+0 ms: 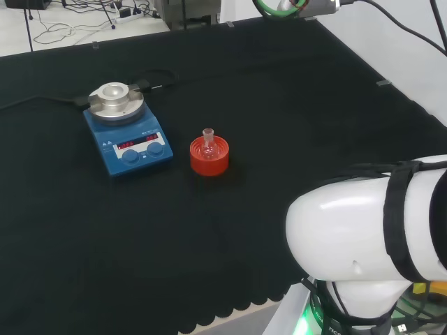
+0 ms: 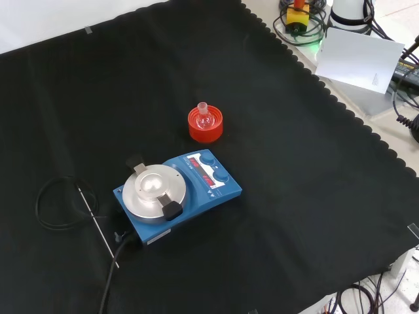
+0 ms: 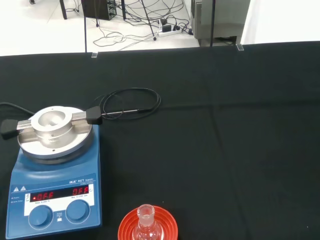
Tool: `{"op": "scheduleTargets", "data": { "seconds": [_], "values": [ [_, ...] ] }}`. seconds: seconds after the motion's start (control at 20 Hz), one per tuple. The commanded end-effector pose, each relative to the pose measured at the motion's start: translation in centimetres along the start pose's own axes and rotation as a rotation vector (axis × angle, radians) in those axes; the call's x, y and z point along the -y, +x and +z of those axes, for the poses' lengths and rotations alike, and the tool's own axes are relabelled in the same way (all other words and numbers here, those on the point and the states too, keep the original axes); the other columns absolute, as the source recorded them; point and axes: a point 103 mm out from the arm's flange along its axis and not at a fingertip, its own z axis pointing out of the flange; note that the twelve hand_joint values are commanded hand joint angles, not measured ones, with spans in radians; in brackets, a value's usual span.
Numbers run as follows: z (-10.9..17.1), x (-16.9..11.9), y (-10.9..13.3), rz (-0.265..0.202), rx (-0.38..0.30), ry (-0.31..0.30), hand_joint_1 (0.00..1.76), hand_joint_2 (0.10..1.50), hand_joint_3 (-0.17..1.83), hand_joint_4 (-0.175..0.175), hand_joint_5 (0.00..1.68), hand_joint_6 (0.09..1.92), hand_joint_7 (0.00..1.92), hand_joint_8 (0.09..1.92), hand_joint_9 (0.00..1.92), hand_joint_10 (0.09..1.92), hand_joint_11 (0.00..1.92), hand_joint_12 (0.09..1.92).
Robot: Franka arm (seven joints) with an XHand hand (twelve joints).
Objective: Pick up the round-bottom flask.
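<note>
Round-bottom flask (image 1: 208, 143) sits upright in red stand (image 1: 209, 156) beside blue hotplate (image 1: 129, 143); robot hand's state unclear.

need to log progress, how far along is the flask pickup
Nothing looks done yet. The round-bottom flask sits upright in its red ribbed stand on the black cloth, to the right of the blue hotplate stirrer in the head view. Nothing touches it, and the wrist view looks at it from a distance. Left: the approach, closing the hand round the flask, and the lift off the stand.
</note>
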Motion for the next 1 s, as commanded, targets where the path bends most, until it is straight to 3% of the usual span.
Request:
{"op": "scheduleTargets", "data": {
  "seconds": [0.05,0.15,0.25,0.55,1.0],
  "values": [
    [0.0,0.0,0.2,0.0,0.006,-0.012,0.27,1.04,0.66,0.006,0.25,0.25,0.34,0.67,0.5,0.74,0.3,1.33],
    [0.1,0.0,0.3,0.0,0.004,-0.012,0.06,1.17,0.47,0.02,0.26,0.15,0.1,0.53,0.27,0.63,0.07,1.35],
    [0.1,-0.1,0.5,0.0,0.001,-0.013,0.01,1.21,0.42,0.023,0.26,0.11,0.05,0.5,0.22,0.6,0.01,1.35],
    [1.3,-0.7,0.5,0.017,-0.004,-0.018,0.0,1.22,0.4,0.024,0.26,0.1,0.04,0.49,0.2,0.6,0.0,1.36],
    [5.3,-3.0,-1.1,0.059,-0.033,0.017,0.0,1.24,0.36,0.024,0.29,0.09,0.05,0.48,0.21,0.6,0.0,1.36]
  ]
}}
